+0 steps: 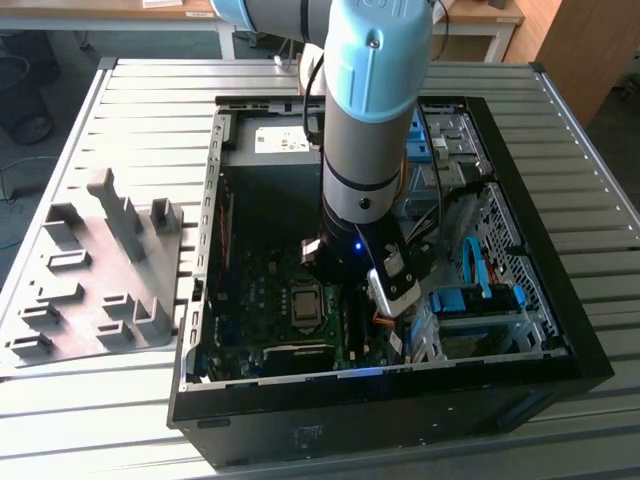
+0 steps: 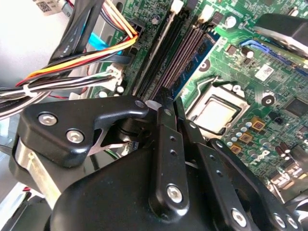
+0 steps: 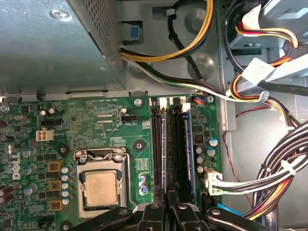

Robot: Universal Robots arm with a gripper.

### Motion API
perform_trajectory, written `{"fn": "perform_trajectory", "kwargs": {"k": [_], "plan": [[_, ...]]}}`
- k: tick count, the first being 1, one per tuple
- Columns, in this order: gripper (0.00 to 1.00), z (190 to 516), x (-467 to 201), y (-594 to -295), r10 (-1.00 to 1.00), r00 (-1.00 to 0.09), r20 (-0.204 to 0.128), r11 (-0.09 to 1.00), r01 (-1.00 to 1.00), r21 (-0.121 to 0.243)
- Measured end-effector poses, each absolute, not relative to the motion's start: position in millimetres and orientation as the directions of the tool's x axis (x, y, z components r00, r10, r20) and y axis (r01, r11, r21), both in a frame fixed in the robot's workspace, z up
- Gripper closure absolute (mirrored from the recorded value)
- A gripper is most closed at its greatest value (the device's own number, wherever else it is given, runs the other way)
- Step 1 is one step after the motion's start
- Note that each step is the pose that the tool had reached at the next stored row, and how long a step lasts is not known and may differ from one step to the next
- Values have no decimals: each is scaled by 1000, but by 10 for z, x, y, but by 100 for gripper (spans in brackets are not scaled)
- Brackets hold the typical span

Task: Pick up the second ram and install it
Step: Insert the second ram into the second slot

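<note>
Reaching into the open computer case [image 1: 590,350], gripper [image 3: 166,204] sits low over the black memory sockets [image 3: 166,144] beside the processor [image 3: 101,187]. Fingers [image 2: 166,144] nearly together; whether they clasp anything, cannot tell. Second ram [image 3: 188,149]: apparently seated just beside the fingers, blue-edged.

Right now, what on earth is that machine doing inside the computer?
A pale blue and grey robot arm reaches down into an open black computer case. Its black tool sits right over the long black memory sockets on the green motherboard. What it grips, if anything, I cannot tell.
</note>
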State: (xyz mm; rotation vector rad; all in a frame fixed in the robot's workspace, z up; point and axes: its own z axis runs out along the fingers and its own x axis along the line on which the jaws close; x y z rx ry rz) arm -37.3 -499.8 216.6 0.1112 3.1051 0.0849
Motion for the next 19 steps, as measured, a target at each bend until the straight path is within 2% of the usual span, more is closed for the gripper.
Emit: {"fn": "perform_trajectory", "kwargs": {"k": [19], "plan": [[86,2114,-356,-4960,72,-997,-31,996,70,55]]}}
